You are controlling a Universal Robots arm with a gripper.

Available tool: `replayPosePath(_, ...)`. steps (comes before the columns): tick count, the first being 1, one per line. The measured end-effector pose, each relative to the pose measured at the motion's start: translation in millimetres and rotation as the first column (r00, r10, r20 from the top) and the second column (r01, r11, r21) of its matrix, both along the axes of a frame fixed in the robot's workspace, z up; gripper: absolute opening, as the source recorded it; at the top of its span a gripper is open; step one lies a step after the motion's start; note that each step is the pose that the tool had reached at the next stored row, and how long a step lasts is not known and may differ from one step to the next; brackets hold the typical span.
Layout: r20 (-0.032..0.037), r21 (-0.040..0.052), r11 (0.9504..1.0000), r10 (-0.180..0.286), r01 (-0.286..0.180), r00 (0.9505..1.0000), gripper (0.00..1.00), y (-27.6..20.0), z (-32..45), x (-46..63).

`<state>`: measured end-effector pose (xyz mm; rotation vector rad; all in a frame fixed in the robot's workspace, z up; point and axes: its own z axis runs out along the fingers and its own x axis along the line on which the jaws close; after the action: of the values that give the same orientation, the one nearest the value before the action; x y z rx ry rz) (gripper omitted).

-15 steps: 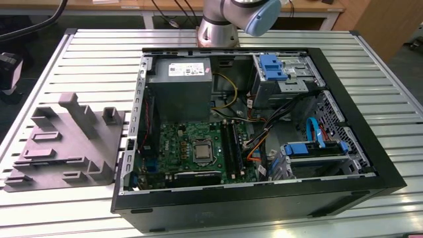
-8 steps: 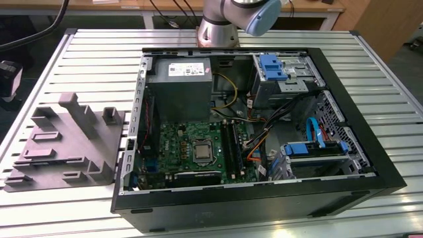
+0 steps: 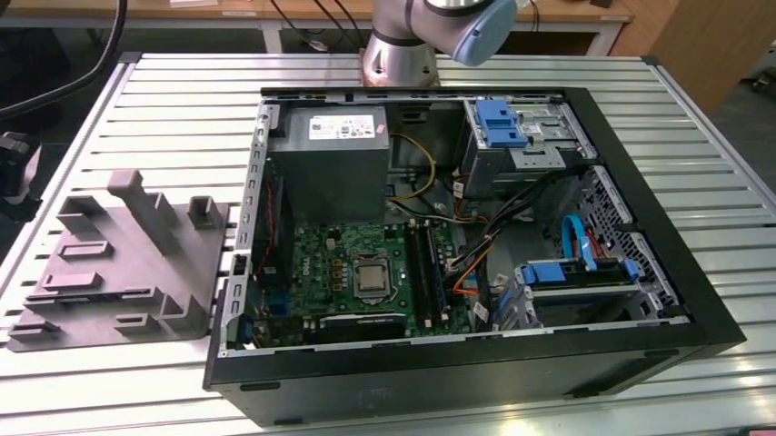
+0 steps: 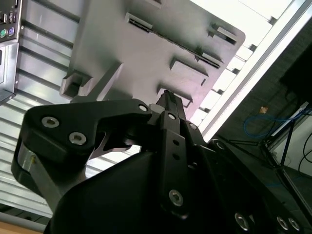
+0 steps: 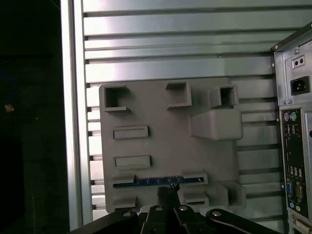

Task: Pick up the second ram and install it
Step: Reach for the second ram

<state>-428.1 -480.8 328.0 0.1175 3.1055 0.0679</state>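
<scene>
Second ram [image 5: 146,182] [image 4: 183,45]: thin dark-blue strip, sits on edge in a long narrow slot of the grey holder [image 5: 161,131] [image 4: 122,44], along the holder edge nearest the gripper [image 5: 168,189] [image 4: 167,95]. It isn't lifted.

Gripper hangs above that edge, apart from the holder. In the first wrist view its tip overlaps the ram approx. mid-length. Jaws look closed, tips together, w/ nothing held between them.

Holder [image 3: 122,272] lies flat on the slatted metal table [image 3: 158,118] [image 5: 170,48]. It has several raised blocks & empty pockets.

In the exterior view the holder is at 9 o'clock of the open PC case [image 3: 679,300], just beside its wall. Arm [image 3: 406,36] base stands at 12 o'clock of the case.

Inside the case: green motherboard [image 3: 352,263] at approx. 7 o'clock, grey power supply [image 3: 327,163] at 11, blue drive brackets [image 3: 500,123] at 1 & approx. 4.

First wrist view also shows the case's rear port panel [image 5: 292,161] beside the holder.
</scene>
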Motion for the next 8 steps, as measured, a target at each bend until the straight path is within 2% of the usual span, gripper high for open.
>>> replayPosePath(8, 0.0, 0.0, 1.0, 0.0, 0.0, 1.0, 0.1, -9.3, -11.8, -1.1)
